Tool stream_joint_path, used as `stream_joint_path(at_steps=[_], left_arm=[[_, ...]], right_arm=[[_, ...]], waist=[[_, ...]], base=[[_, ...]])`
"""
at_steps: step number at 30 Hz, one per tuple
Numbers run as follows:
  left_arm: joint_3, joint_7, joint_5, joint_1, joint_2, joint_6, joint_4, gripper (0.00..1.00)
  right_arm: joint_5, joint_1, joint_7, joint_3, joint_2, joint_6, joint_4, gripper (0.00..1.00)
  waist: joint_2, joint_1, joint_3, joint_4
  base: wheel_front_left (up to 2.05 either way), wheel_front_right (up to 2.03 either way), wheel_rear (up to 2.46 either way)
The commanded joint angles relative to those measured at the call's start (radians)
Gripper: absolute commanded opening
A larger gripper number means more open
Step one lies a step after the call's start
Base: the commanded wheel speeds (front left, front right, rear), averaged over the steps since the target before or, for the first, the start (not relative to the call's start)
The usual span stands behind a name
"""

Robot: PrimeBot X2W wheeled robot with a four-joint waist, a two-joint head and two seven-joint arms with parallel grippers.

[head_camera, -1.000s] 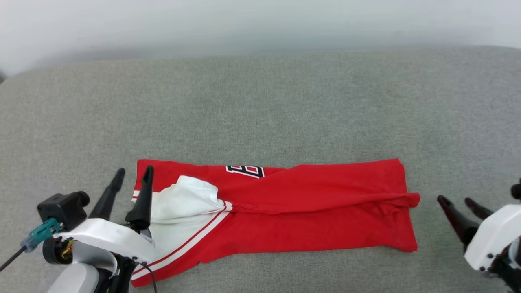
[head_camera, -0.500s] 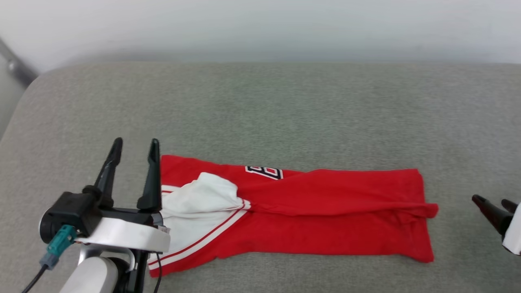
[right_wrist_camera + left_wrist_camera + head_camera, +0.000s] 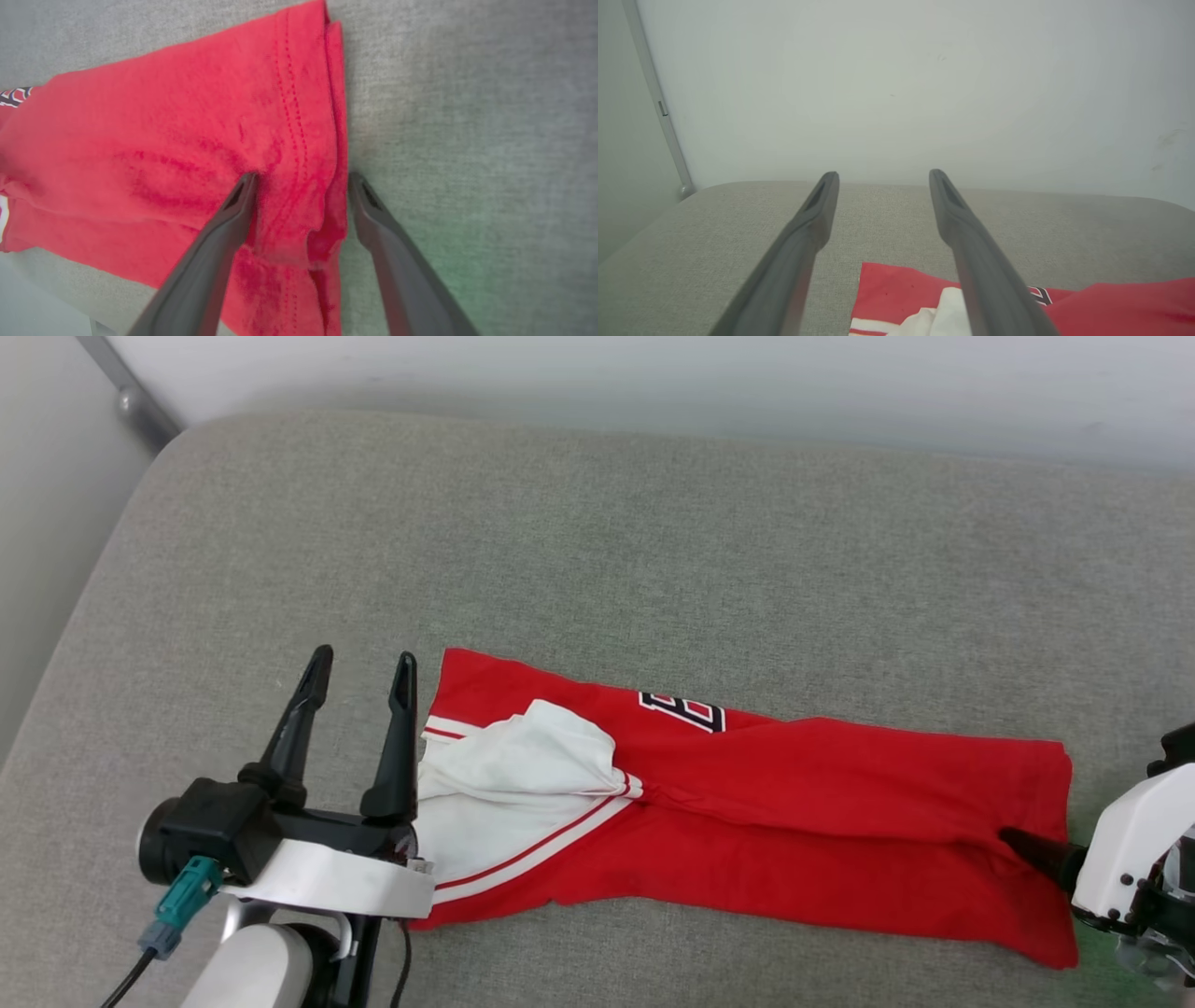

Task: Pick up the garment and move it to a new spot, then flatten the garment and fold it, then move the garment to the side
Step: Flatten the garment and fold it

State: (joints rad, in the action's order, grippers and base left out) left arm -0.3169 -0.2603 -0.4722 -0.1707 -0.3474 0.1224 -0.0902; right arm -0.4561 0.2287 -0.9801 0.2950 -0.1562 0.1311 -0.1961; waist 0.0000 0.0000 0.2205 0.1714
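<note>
Red, white-sleeved T-shirt [image 3: 794, 821] lying as a lengthwise-folded strip on the grey padded cushion [image 3: 653, 541]; crosswise fold and shift aside judged outstanding; left pincer [image 3: 364, 656] released beside its sleeve end [image 3: 523, 775], right pincer [image 3: 302, 179] released astride the hem [image 3: 299, 116], seemingly touching.

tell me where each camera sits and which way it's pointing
Head view: high on the robot, looking forward and down at the garment on the grey cushion; left gripper lower left, right gripper lower right.
Left wrist view: low, looking along the open left fingers across the cushion to the wall.
Right wrist view: looking down, open right fingers straddling the garment's hem edge.
Shared: both wrist views show the red garment.
</note>
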Motion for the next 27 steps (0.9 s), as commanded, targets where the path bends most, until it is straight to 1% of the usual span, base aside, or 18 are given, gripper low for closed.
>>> stream_joint_path(at_steps=[1,3,4,5,6,9,16,17,19,23,27], left_arm=[[0.005,-0.007,0.003,-0.007,0.008,-0.007,0.002,1.00],[0.014,-0.007,0.005,-0.006,0.018,-0.013,0.005,1.00],[0.017,-0.007,0.007,-0.004,0.023,-0.015,0.006,1.00],[0.017,-0.007,0.007,-0.004,0.023,-0.015,0.006,1.00],[0.023,-0.007,0.010,0.001,0.028,-0.021,0.009,1.00],[0.032,-0.007,0.011,0.011,0.032,-0.027,0.014,1.00],[0.032,-0.006,0.010,0.023,0.027,-0.033,0.038,1.00],[0.032,-0.006,0.010,0.023,0.027,-0.033,0.038,1.00],[0.033,-0.004,0.009,0.031,0.023,-0.030,0.041,1.00],[0.033,0.008,0.013,0.047,0.013,-0.021,0.043,1.00],[0.033,0.017,0.019,0.064,-0.001,-0.011,0.037,1.00]], right_arm=[[-0.003,-0.009,-0.004,-0.017,0.019,-0.001,-0.046,1.00],[-0.013,-0.020,-0.013,-0.034,0.028,-0.001,-0.087,1.00],[-0.018,-0.024,-0.016,-0.046,0.033,-0.001,-0.102,0.71],[-0.018,-0.024,-0.016,-0.046,0.033,-0.001,-0.102,0.71],[-0.032,-0.026,-0.013,-0.065,0.040,-0.001,-0.119,0.01],[-0.046,-0.014,-0.002,-0.082,0.034,-0.001,-0.127,0.00],[-0.080,0.028,0.021,-0.103,-0.029,-0.001,-0.082,0.00],[-0.080,0.028,0.021,-0.103,-0.029,-0.001,-0.082,0.00],[-0.086,0.034,0.022,-0.105,-0.055,-0.001,-0.054,0.00],[-0.096,0.031,0.015,-0.111,-0.087,-0.001,-0.001,0.00],[-0.090,0.016,0.009,-0.090,-0.117,-0.001,0.044,0.00]], waist=[[0.0000,0.0000,0.010,0.008],[0.0000,0.0000,0.014,0.011],[0.0000,0.0000,0.015,0.011],[0.0000,0.0000,0.015,0.011],[0.0000,0.0000,0.015,0.010],[0.0000,0.0000,0.010,0.006],[0.0000,0.0000,-0.022,-0.008],[0.0000,0.0000,-0.022,-0.008],[0.0000,0.0000,-0.034,-0.013],[0.0000,0.0000,-0.054,-0.030],[0.0000,0.0000,-0.064,-0.052]], base=[[0.00,0.00,0.00],[0.00,0.00,0.00],[0.00,0.00,0.00],[0.00,0.00,0.00],[0.00,0.00,0.00],[0.00,0.00,0.00],[0.00,0.00,0.00],[0.00,0.00,0.00],[0.00,0.00,0.00],[0.00,0.00,0.00],[0.00,0.00,0.00]])
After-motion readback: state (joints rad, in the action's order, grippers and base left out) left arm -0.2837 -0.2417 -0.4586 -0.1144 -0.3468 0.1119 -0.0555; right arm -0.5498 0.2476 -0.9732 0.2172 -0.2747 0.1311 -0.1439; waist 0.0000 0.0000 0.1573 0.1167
